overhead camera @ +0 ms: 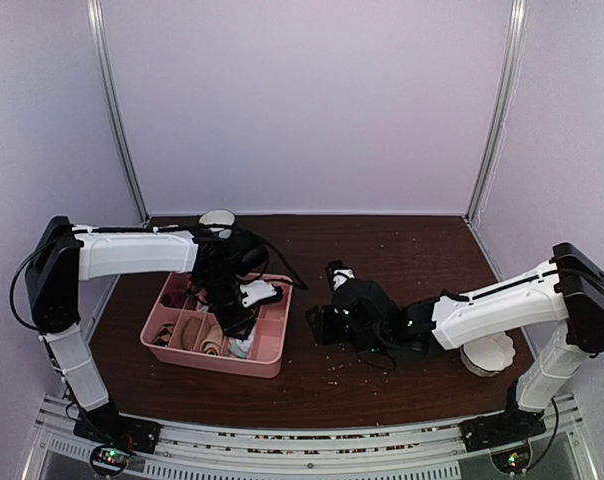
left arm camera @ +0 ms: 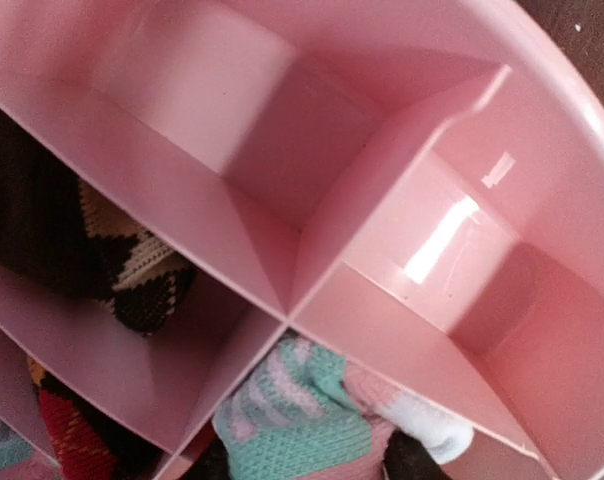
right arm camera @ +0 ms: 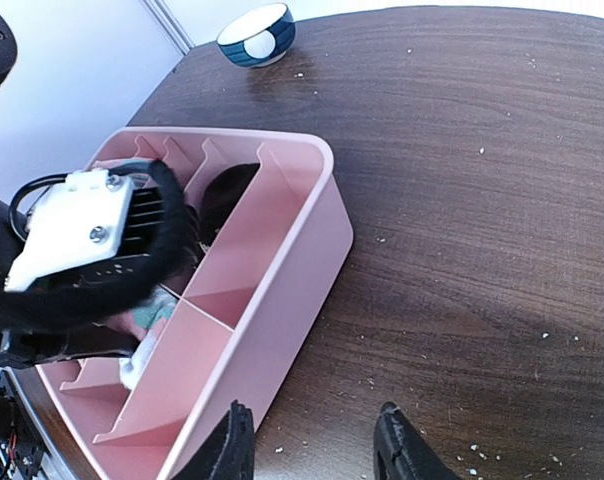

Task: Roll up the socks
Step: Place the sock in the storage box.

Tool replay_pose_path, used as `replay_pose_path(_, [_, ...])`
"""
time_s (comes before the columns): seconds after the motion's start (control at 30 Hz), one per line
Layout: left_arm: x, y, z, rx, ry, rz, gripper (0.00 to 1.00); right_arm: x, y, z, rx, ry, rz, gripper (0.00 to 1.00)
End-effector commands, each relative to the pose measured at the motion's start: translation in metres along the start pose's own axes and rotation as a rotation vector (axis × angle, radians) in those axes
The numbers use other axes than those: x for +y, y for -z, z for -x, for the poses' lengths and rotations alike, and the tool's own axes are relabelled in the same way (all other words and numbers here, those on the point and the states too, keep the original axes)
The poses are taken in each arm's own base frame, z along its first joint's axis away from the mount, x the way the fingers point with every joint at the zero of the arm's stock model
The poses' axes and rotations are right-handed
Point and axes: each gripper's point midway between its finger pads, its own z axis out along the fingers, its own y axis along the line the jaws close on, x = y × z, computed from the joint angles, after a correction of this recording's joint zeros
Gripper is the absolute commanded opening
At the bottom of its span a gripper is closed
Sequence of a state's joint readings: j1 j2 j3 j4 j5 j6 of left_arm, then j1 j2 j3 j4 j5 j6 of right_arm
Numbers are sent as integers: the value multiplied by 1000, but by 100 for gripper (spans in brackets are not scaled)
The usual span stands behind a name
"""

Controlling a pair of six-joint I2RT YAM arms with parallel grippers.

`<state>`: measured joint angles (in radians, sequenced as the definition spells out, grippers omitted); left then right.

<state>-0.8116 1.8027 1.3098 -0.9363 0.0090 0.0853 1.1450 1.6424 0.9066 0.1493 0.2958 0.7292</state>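
Sock stowage at the pink divided tray (right arm camera: 320, 165), which sits toward the near left corner of the worktop (right arm camera: 482, 200). The left gripper (overhead camera: 230, 318) reaches down into the tray; its jaws are apart. The bundled pink-and-mint sock (left arm camera: 302, 405) lies in one compartment and an argyle sock (left arm camera: 122, 275) in the one beside it, a divider (left arm camera: 222, 350) between them. The right gripper (right arm camera: 317, 455) hovers over bare worktop just beside the tray's right wall, jaws apart and empty. The step appears to be leaving the roll in its compartment. It is best done with a full release, then a straight vertical lift, so that no fingertip snags the knit or clips a divider.
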Motion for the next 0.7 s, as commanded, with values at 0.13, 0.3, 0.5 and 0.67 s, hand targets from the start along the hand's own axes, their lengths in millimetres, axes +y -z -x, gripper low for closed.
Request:
replay_pose_path(0.13, [4, 59, -10, -34, -43, -3, 46, -6, 15, 15, -43, -14, -4, 44])
replay_pose_path(0.3, [-8, 75, -10, -110, -51, -69, 53, -10, 17, 13, -38, -18, -11, 45])
replay_pose_path(0.5, [9, 64, -7, -116, -70, 16, 47, -11, 16, 9, -31, -33, -1, 43])
replay_pose_path(0.67, [26, 65, 13, -183, -68, 95, 38, -8, 16, 10, -31, -34, 8, 37])
